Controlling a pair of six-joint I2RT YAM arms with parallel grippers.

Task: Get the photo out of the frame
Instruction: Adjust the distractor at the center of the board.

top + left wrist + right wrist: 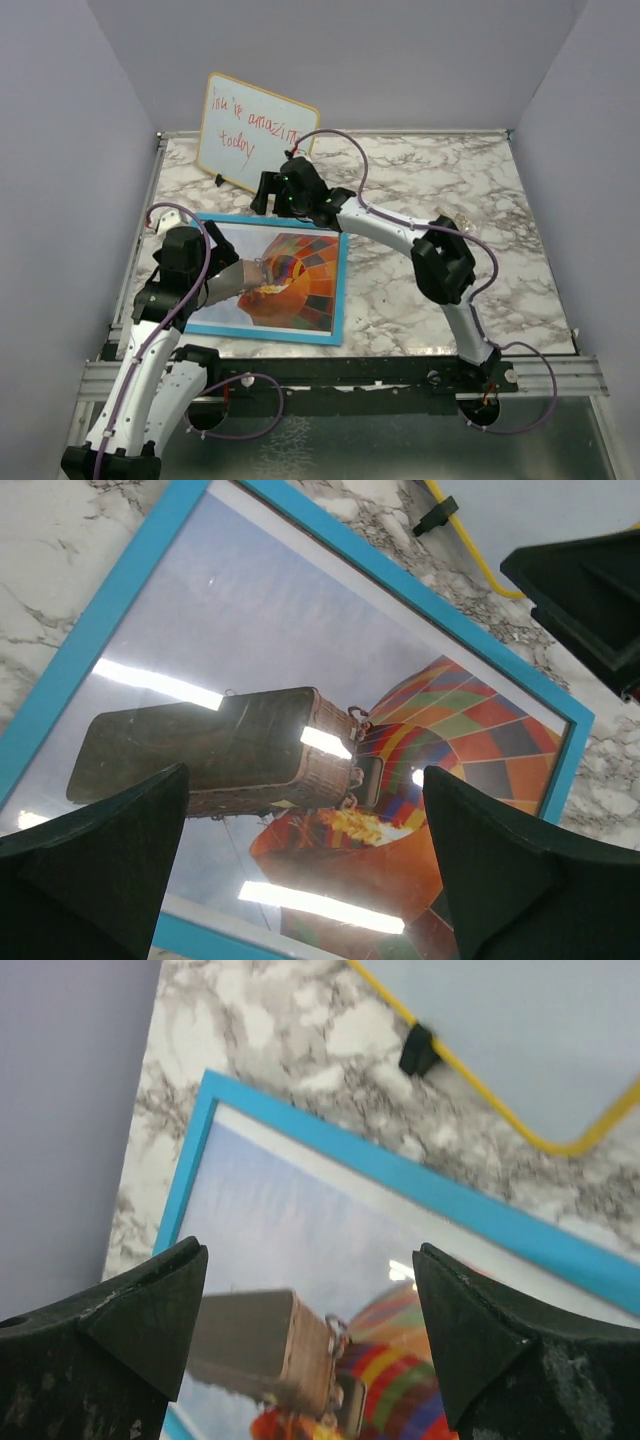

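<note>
The frame [262,331] lies flat and face up on the marble table, blue rim showing. The photo [303,272] of the striped balloon sits inside it. My left gripper [207,288] hovers open and empty over the photo's left half. In the left wrist view the gripper [305,780] spans the balloon's basket on the photo [250,630], with the blue rim [120,590] at the left. My right gripper [268,192] is open and empty above the frame's far edge. In its wrist view the gripper [310,1250] looks down on the photo [280,1210] and the rim [480,1210].
A small whiteboard [255,130] with red handwriting leans at the back, just behind the right gripper; it also shows in the right wrist view [540,1030]. Grey walls enclose the table [450,180] on three sides. The right gripper's body shows in the left wrist view [590,590].
</note>
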